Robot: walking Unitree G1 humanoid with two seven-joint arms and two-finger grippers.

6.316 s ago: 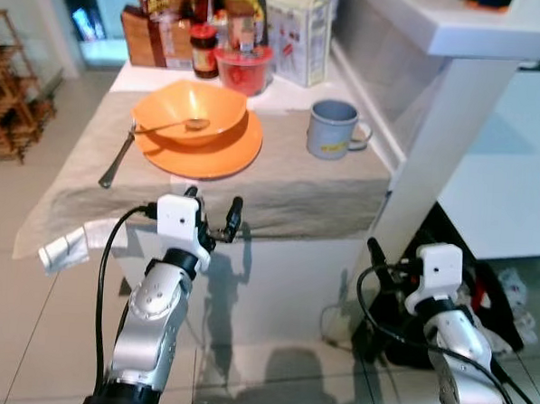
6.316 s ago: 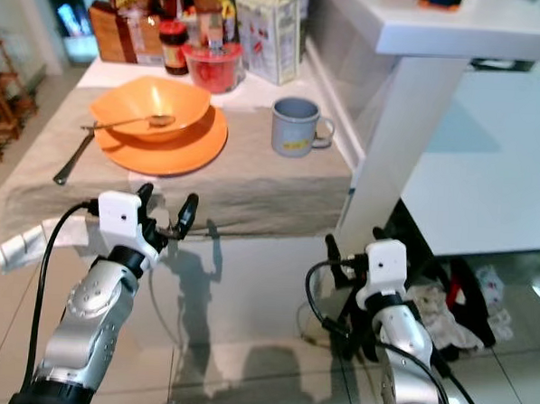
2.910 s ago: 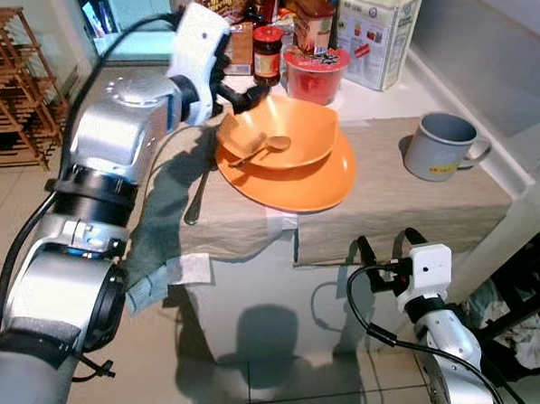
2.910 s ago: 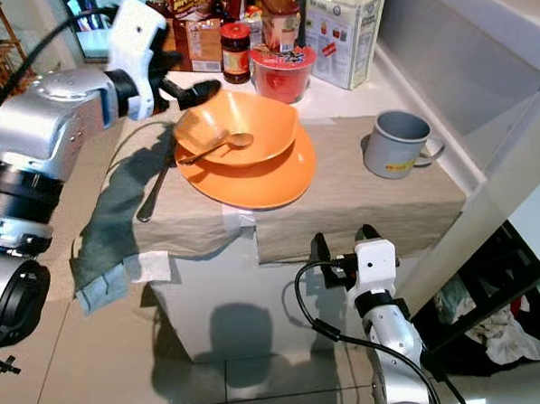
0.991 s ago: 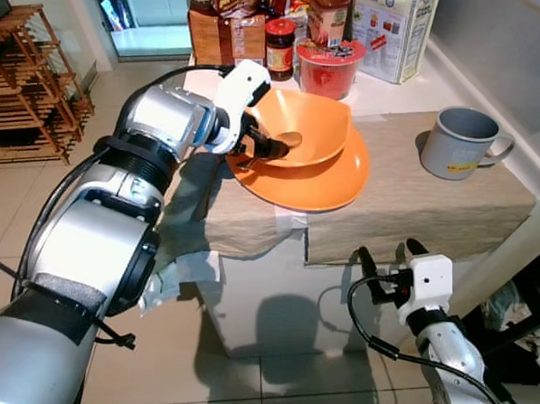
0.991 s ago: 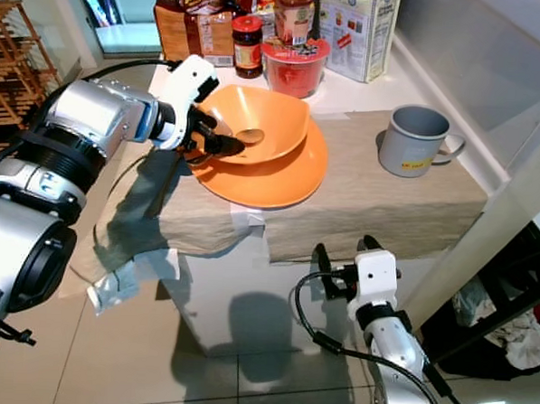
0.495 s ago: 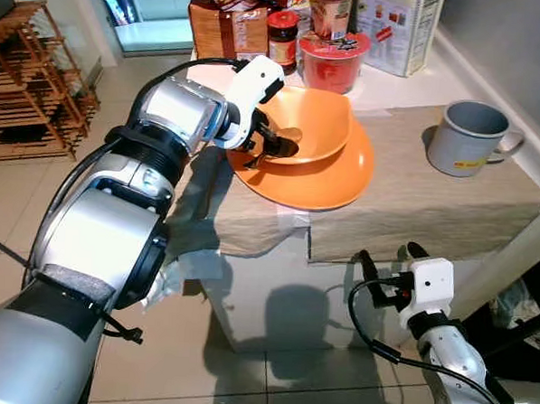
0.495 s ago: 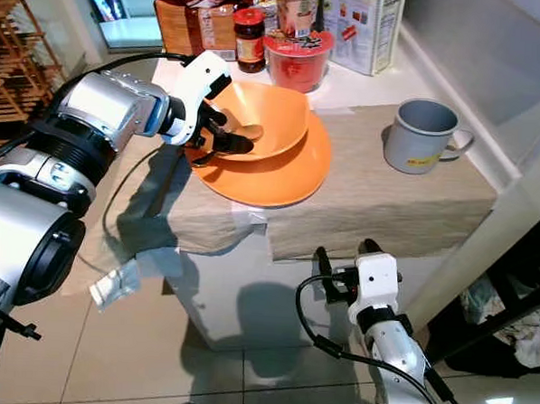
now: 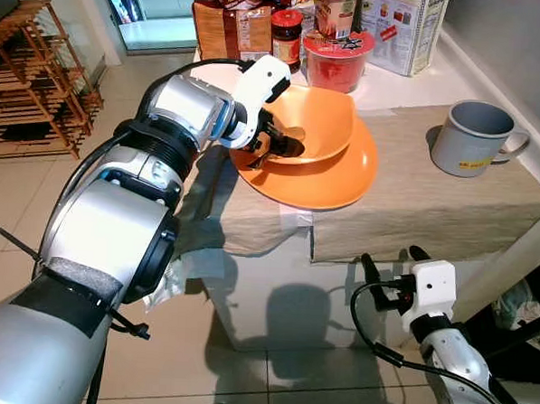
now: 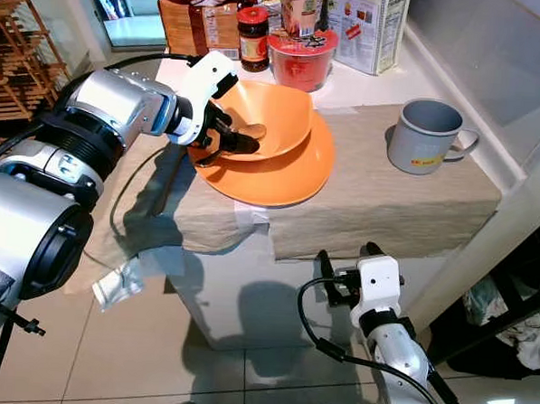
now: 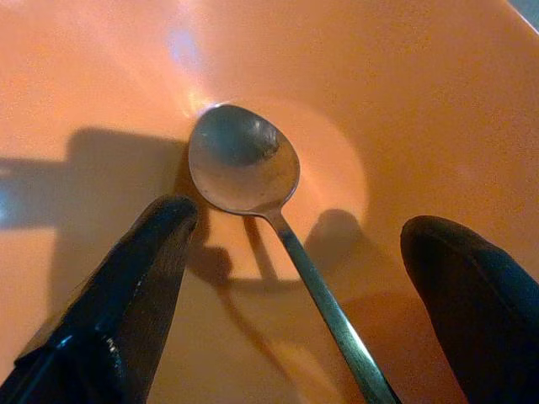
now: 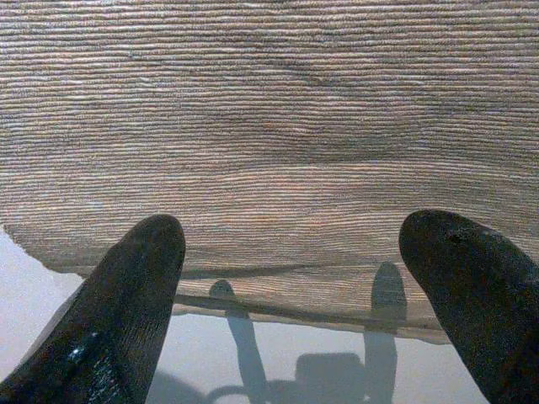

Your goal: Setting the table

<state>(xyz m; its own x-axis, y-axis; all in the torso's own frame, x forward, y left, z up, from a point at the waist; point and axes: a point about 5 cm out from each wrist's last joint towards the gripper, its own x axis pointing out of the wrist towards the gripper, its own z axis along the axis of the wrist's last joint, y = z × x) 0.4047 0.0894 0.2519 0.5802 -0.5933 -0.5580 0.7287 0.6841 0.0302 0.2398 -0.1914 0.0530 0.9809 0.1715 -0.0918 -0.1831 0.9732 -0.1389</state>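
An orange bowl (image 9: pixel 321 123) sits on an orange plate (image 9: pixel 339 183) on the beige tablecloth (image 9: pixel 415 205). A metal spoon (image 11: pixel 244 160) lies in the bowl, its handle leaning over the rim. My left gripper (image 9: pixel 277 144) reaches into the bowl and is open, one finger on each side of the spoon's handle, not closed on it. A grey mug (image 9: pixel 468 140) stands to the right. A fork (image 10: pixel 166 195) lies left of the plate, partly in my arm's shadow. My right gripper (image 9: pixel 389 261) hangs open below the table's front edge, facing the hanging cloth (image 12: pixel 278 126).
Jars, a red cup (image 9: pixel 336 59) and cartons (image 9: pixel 402 23) crowd the table's far side. A white counter leg (image 10: pixel 531 225) stands close on the right. A wooden rack (image 9: pixel 33 63) is at the far left. The tiled floor (image 9: pixel 32 244) lies open around the table.
My left arm rose from below the table and reached into the bowl; now its fingers are still around the spoon's handle, open. The right gripper stayed low.
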